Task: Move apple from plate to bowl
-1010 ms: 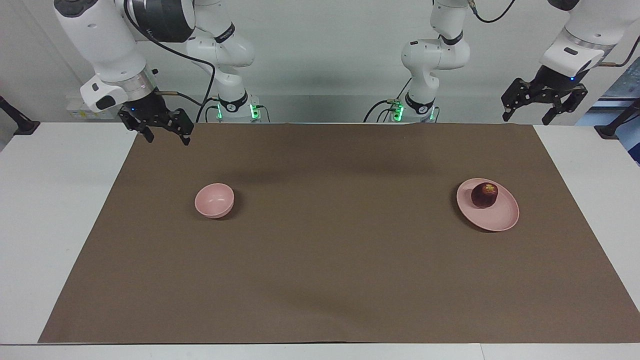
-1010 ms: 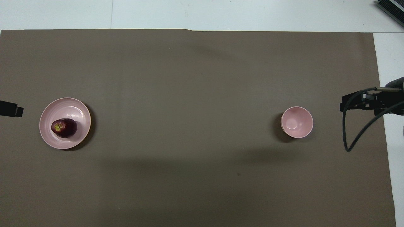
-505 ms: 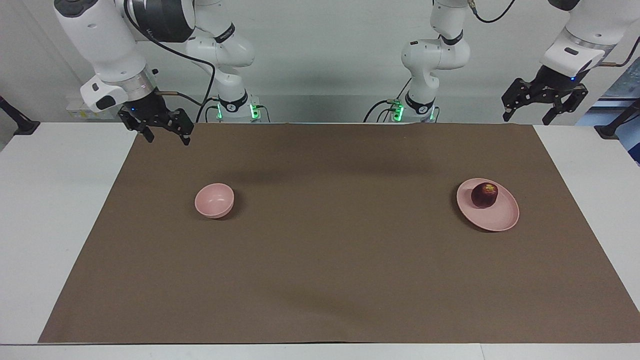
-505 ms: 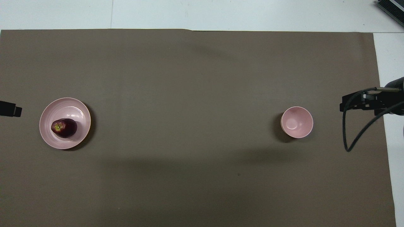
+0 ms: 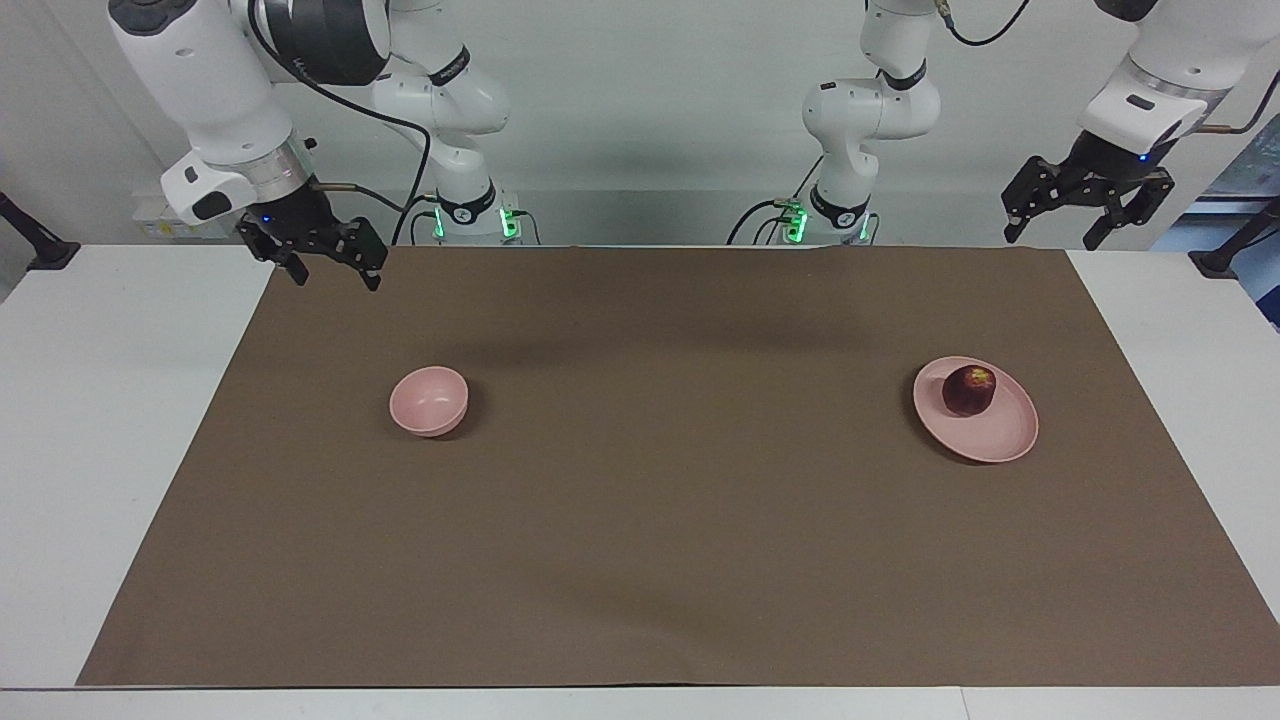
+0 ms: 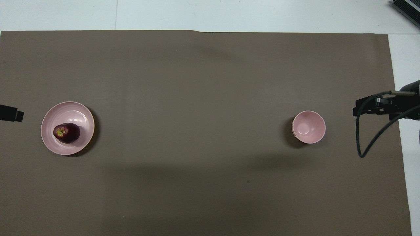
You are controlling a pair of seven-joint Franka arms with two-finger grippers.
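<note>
**Waiting to start — apple not yet touched**

Sitting on the plate [image 5: 990, 432], the apple [image 5: 968, 389] is at the rim side nearer the robots, toward the left arm's end of the desk [image 5: 120, 420]. The bowl [image 5: 429, 400] stands empty toward the right arm's end, well apart from the plate, w/ bare brown mat [image 5: 660, 480] between them. So nothing of the job is done: the pick, the carry across the mat and the drop into the bowl are all left.

Left gripper [image 5: 1055, 236] hangs up in the air over the mat's side edge at its own end, jaws spread wide, nothing in them. It is well apart from the apple and high above it. Right gripper [image 5: 334, 277] hangs over the mat's other side edge, jaws likewise spread and empty; that arm waits. In the overhead view only a dark tip of the left gripper [image 6: 11, 113] shows at the edge beside the plate, and the right gripper [image 6: 374, 108] shows beside the bowl w/ its cable looping down.

Vs. the earlier frames — apple, plate and bowl lie just as they did. The right gripper has not budged. The left gripper has not moved either; jaws on both as wide as before. As I read it, the left arm is the likelier one for the pick, being at the plate's end.
</note>
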